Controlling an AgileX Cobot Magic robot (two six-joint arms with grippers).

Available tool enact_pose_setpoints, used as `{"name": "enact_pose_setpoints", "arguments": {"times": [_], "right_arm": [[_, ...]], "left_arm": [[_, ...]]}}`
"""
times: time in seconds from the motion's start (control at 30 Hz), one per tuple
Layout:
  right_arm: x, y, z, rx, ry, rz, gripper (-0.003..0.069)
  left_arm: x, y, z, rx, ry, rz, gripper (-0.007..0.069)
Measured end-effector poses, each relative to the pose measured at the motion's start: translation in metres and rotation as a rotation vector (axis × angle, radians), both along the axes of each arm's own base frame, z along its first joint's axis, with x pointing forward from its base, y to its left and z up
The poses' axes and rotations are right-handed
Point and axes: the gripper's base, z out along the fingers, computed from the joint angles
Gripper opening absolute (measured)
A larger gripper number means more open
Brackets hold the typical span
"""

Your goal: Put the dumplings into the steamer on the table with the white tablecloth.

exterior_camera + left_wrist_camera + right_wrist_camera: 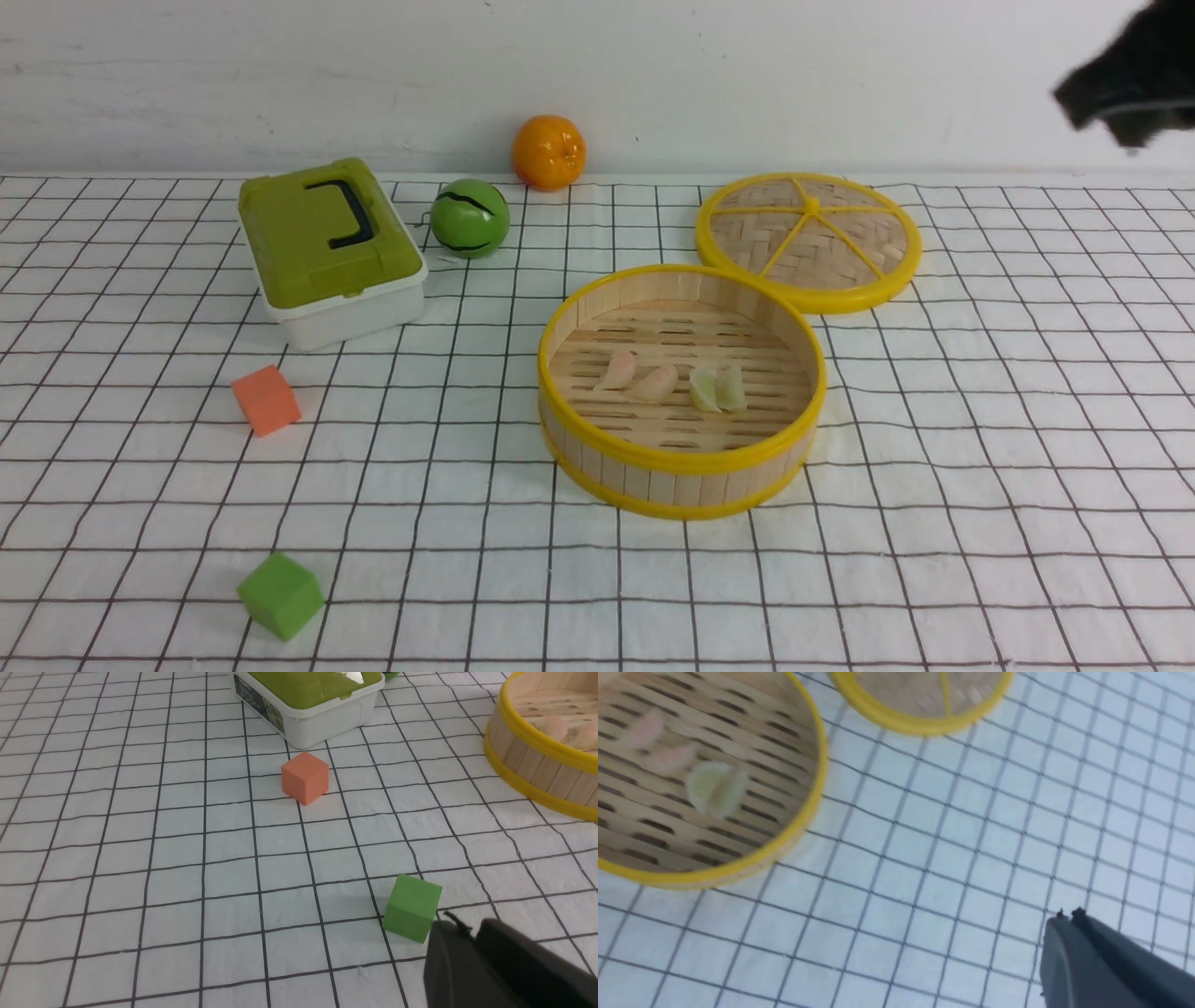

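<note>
The round bamboo steamer [680, 467] with yellow rims stands mid-table on the white gridded tablecloth [980, 420]. On its slatted floor lie two pale pink dumplings [637, 377] and, next to them, two greenish-cream dumplings [718, 388]. In the right wrist view they show blurred, green [717, 788] and pink [668, 760]. My right gripper [1066, 917] is shut and empty, high above the cloth to the right of the steamer; in the front view it is a dark blur at the top right [1088, 98]. My left gripper [467, 928] is shut and empty high above the table.
The flat woven lid [808, 239] lies behind the steamer to the right. A green-lidded white box [329, 247], a green ball [470, 218] and an orange [549, 152] stand at the back left. An orange cube [267, 399] and a green cube [281, 595] sit front left.
</note>
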Motion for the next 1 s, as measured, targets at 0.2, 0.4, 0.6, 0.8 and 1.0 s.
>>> {"name": "enact_pose_setpoints", "arguments": {"times": [0.2, 0.4, 0.6, 0.8, 1.0], "right_arm": [[-0.075, -0.016, -0.02, 0.128, -0.224, -0.005, -0.0019], [-0.12, -0.02, -0.079, 0.225, -0.371, 0.022, -0.0018], [-0.16, -0.025, -0.144, 0.313, -0.399, 0.012, -0.0013], [-0.185, -0.03, -0.215, 0.29, -0.268, -0.006, -0.0008], [-0.2, -0.034, -0.267, 0.265, -0.163, -0.02, -0.0004]], "left_arm": [[0.0, 0.0, 0.0, 0.0, 0.001, 0.0, 0.0072], [0.0, 0.0, 0.0, 0.0, 0.001, 0.0, 0.0078], [0.0, 0.0, 0.0, 0.0, 0.001, 0.0, 0.0084], [0.0, 0.0, 0.0, 0.0, 0.001, 0.0, 0.0091], [0.0, 0.0, 0.0, 0.001, 0.0, 0.0, 0.0092]]}}
